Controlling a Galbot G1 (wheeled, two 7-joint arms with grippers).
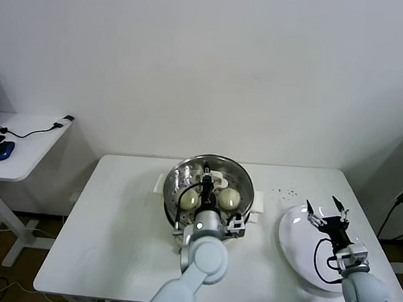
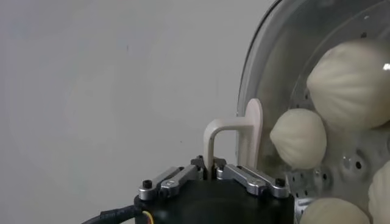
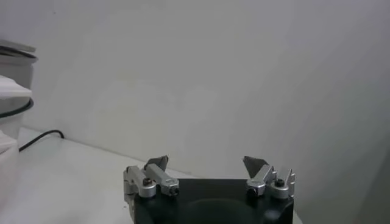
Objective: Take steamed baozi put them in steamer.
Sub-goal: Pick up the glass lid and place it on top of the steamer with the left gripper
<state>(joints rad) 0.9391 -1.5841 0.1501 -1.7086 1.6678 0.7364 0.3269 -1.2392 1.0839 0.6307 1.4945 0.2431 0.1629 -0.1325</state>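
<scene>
The steamer [image 1: 244, 177] is a shiny steel pot on a white base at the middle of the table. Two cream-white baozi [image 1: 189, 199] [image 1: 229, 198] show inside it beside my left arm. The left wrist view shows several baozi [image 2: 350, 76] on the perforated tray of the steamer [image 2: 268, 55]. My left gripper [image 1: 206, 172] [image 2: 210, 165] reaches across the pot and is shut on a cream-white loop handle [image 2: 234, 126] over the steamer's middle. My right gripper [image 1: 326, 212] [image 3: 206, 164] is open and empty, held above the white plate [image 1: 298, 256].
The white plate at the right front of the table holds no buns. Small dark specks [image 1: 284, 192] lie on the table right of the steamer. A side table [image 1: 24, 143] at the far left holds a blue mouse [image 1: 3, 150] and a cable.
</scene>
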